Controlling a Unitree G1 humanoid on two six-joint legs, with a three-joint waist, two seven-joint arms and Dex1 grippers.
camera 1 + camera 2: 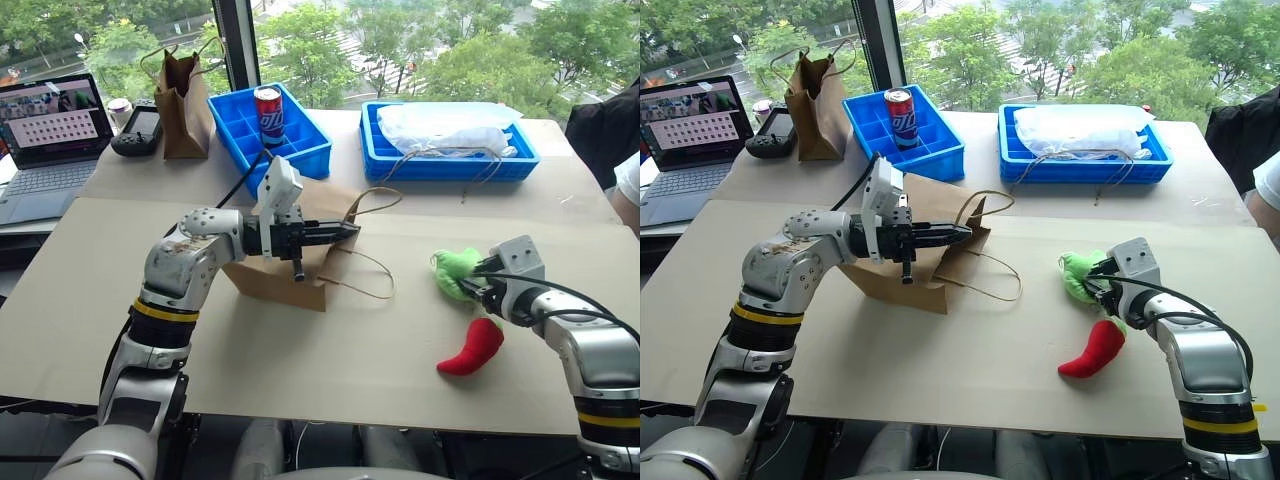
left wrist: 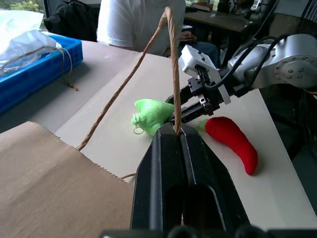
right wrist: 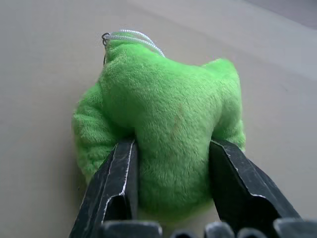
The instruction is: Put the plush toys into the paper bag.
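Note:
The wide brown paper bag [image 1: 272, 282] lies on the table at centre left. Its twine handle [image 2: 171, 59] is slack, and my left gripper [image 1: 346, 232] is shut on it. To the right, the light-green plush toy [image 3: 168, 114] rests on the table with my right gripper [image 3: 172, 145] shut on it, one finger pressing into each side. That toy [image 1: 455, 266] sits just in front of my right wrist in the head view. The red chili plush toy [image 1: 473, 349] lies loose beside my right gripper, nearer the table's front edge.
At the back stand a narrower upright paper bag [image 1: 183, 105], a blue compartment tray [image 1: 300, 150] holding a soda can [image 1: 268, 110], and a second blue tray [image 1: 450, 162] with a plastic bag in it. A laptop [image 1: 50, 130] sits far left. A person [image 1: 626, 185] is at the right edge.

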